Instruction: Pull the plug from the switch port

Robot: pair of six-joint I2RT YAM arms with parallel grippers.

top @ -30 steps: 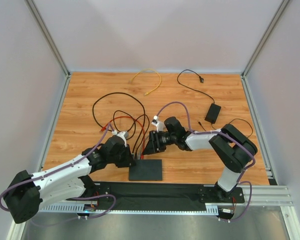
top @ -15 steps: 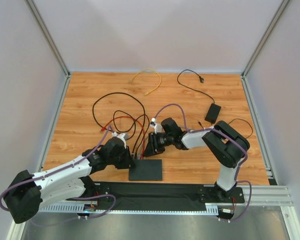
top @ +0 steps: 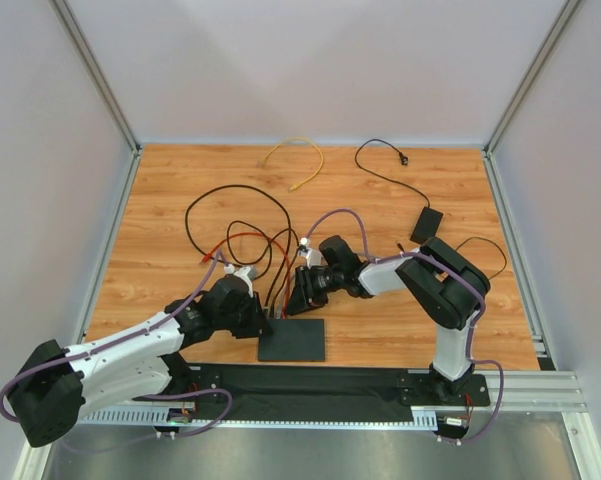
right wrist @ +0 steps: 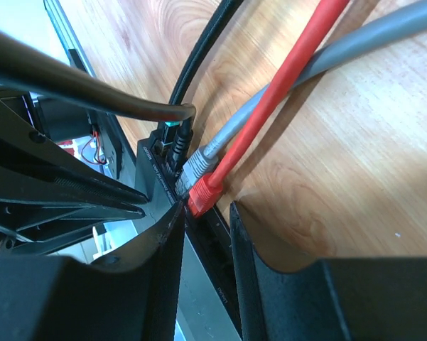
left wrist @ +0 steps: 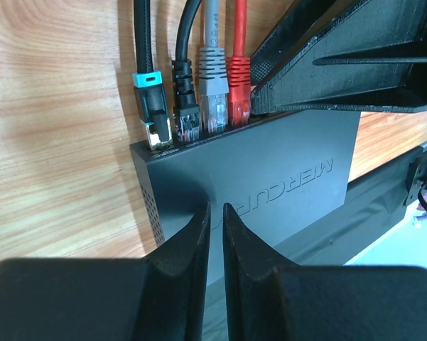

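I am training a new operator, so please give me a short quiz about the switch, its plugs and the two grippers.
1. Which plug lies between the right gripper's fingers? A black, B red, C yellow.
2. True or false: the grey plug is already out of the switch.
3. Fill in: the ___ gripper hangs over the switch's top.
Key: 1 B, the red plug. 2 False: the grey plug sits in its socket. 3 The left gripper.

switch [top: 292, 339]: 1 | plugged cables [left wrist: 238, 74]: 4, two black, one grey, one red | yellow cable [top: 302, 160]: 1 | power adapter [top: 426, 226]: 1
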